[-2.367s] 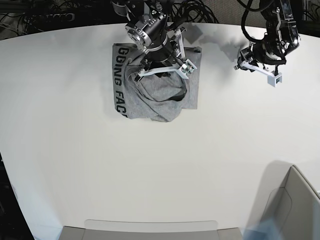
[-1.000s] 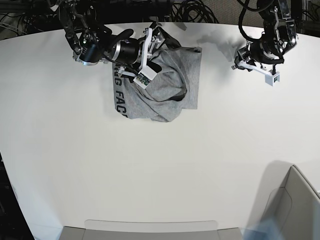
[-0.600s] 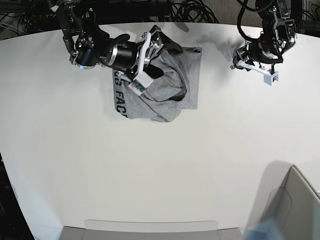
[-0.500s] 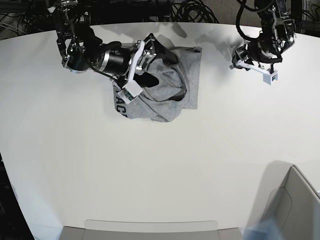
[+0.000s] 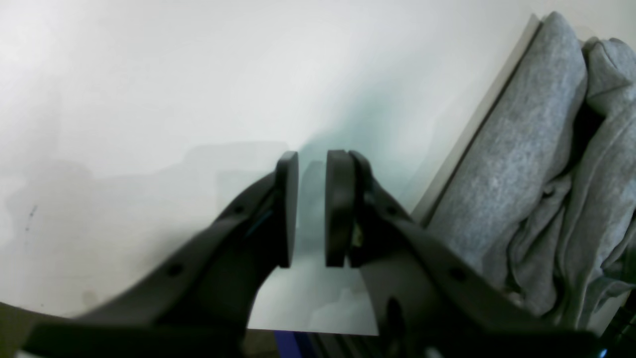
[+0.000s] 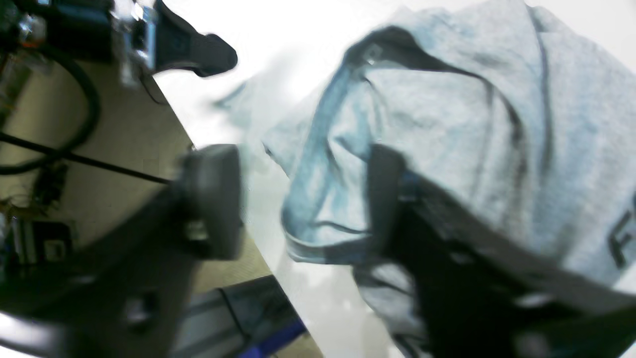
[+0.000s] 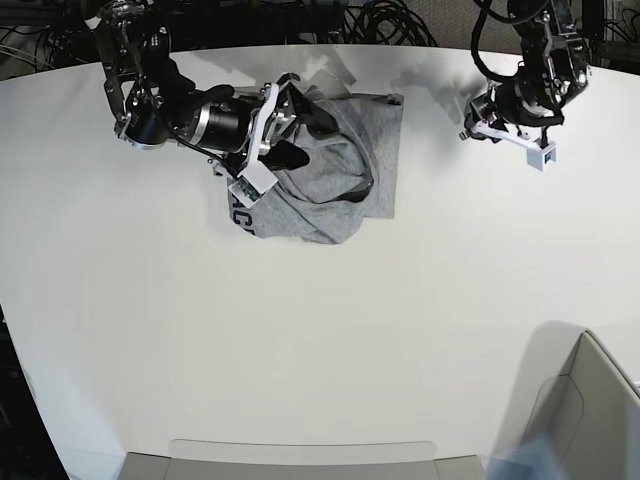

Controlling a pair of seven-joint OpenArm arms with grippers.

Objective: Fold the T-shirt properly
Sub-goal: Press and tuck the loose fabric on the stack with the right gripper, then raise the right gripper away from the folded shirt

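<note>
Right gripper (image 7: 265, 140): upper left of base view, jaws apart, empty, over the shirt's left edge.
T-shirt (image 7: 335, 175): upper centre on the table (image 7: 320, 330), rumpled grey heap, lettering showing at its left edge.
Left gripper (image 7: 510, 135): upper right, well apart from the shirt, jaws nearly together on nothing.
Progress: early, I judge; cloth bunched, flattening and all tidy folds remain.

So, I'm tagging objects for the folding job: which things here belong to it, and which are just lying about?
Belongs to the job:
- T-shirt, crumpled on the table
- right gripper, fingers open over the shirt
- left gripper, empty, off to the side

Just lying about:
- grey box at the table's corner
- cables behind the white table
</note>
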